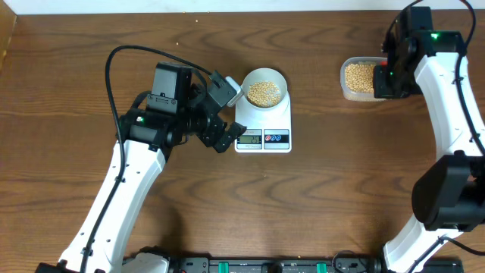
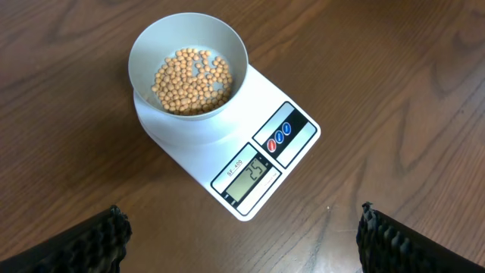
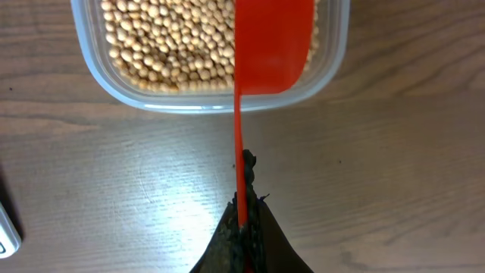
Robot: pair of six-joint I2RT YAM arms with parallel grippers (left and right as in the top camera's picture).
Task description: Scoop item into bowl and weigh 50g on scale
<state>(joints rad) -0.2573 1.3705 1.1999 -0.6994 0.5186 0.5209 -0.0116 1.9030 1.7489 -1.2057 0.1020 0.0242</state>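
Clamping the right gripper [image 3: 242, 221] on the thin handle of a red plastic scoop [image 3: 271, 45] over small round tan-yellow beans [image 3: 167, 38] in a clear plastic tub [image 3: 144, 100] near the far right corner; judging them light and roll-prone, better scooped than pinched; spreading the left gripper [image 2: 242, 243] empty by the partly filled pale round bowl [image 2: 144, 45] on the flat white digital scale [image 2: 227, 148], nearer the far edge

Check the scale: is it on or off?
On. The display on the scale shows dark digits; the bowl of beans sits on it.

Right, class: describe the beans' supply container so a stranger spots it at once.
On the brown wooden table, look to the far right side. There stands a clear rounded-rectangular plastic tub of tan beans, a red plastic scoop at it. Unlike the round pale bowl on the white scale, it is see-through.
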